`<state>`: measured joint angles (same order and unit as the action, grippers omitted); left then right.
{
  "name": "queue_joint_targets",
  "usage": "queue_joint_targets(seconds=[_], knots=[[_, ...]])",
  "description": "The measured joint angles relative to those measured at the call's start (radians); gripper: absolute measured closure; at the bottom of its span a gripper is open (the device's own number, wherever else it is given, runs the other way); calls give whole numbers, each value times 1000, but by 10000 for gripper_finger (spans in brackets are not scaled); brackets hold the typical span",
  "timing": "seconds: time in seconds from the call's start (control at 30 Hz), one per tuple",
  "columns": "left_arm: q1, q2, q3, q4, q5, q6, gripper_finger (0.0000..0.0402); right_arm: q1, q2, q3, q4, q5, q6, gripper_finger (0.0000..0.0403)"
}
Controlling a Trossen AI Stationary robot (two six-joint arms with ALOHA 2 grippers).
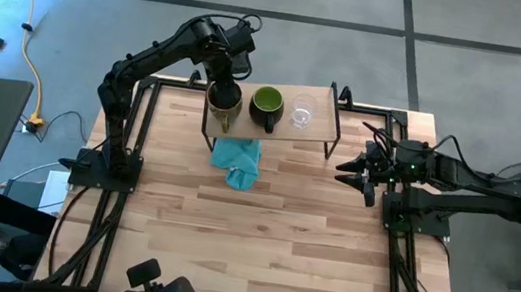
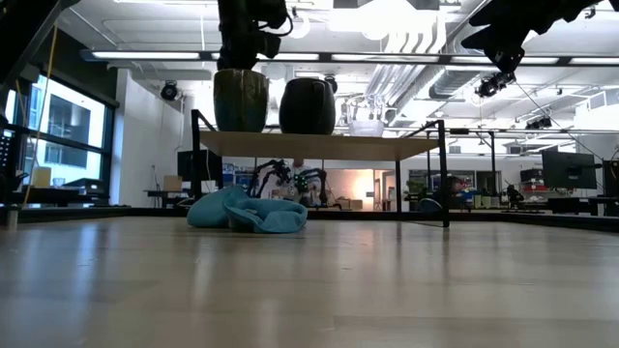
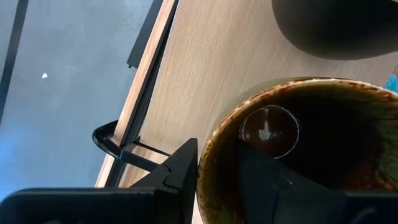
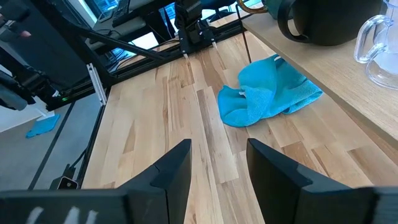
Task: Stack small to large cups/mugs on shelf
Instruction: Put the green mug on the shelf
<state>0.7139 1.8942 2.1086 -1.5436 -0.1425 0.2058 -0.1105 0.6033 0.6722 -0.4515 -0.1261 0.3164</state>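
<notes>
From above, the left gripper [image 1: 224, 94] covers most of the large brown glazed mug [image 1: 224, 107], but its handle can be made out. The left wrist view crops that mug's rim and shows only a dark curved slice of the green-lined dark mug [image 3: 336, 25]. The small clear glass cup [image 4: 380, 46] is cut off in the right wrist view and, seen low, seems a faint blur [image 2: 368, 126].

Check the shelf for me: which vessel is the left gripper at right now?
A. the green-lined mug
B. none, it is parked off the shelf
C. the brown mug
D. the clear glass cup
C: the left gripper is at the brown mug on the shelf, one finger inside the rim and one outside; the green-lined mug and glass cup stand apart.
</notes>
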Motion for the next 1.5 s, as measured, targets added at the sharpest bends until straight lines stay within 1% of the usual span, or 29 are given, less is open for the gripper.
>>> queue_joint_targets(seconds=[0.43, 0.9, 1.03, 1.17, 1.3, 1.5], knots=[[-1, 0, 0, 13, 0, 33, 311, 0, 0, 0, 0, 0, 0, 258], [-1, 0, 0, 22, 3, 36, 311, 0, 0, 0, 0, 0, 0, 258], [0, 0, 0, 17, 58, 36, 311, 0, 0, 0, 0, 0, 1, 258], [-1, 0, 0, -2, 67, 50, 311, 0, 0, 0, 0, 0, 0, 258], [-1, 0, 0, -2, 23, 51, 311, 0, 0, 0, 0, 0, 0, 258], [-1, 0, 0, -2, 14, 52, 311, 0, 0, 0, 1, 0, 0, 258]])
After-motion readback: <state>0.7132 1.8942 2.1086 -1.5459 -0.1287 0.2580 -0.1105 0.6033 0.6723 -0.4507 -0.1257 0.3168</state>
